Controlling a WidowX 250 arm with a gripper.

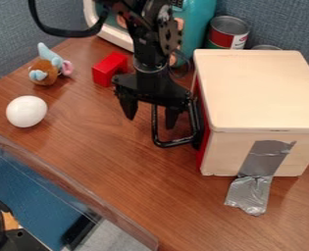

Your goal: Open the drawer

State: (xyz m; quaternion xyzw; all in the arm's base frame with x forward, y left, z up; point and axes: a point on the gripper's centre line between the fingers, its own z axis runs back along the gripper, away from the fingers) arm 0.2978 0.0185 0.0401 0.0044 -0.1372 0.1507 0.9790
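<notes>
See the red drawer (204, 142) between three and four o'clock from the middle, tucked flat against the smooth, pale wooden box (258, 90), with a bent black handle (175, 142) poking out toward nine o'clock. Look in the middle for the black pincer (150, 118), hanging with pointy tips wide apart, by the handle. Then find wrinkly silver tape (268, 159) at four, a red block (109, 68) at eleven, a soft-looking toy (45, 72) at ten and a white egg (26, 112) at nine, on streaky brown wood (94, 142)
</notes>
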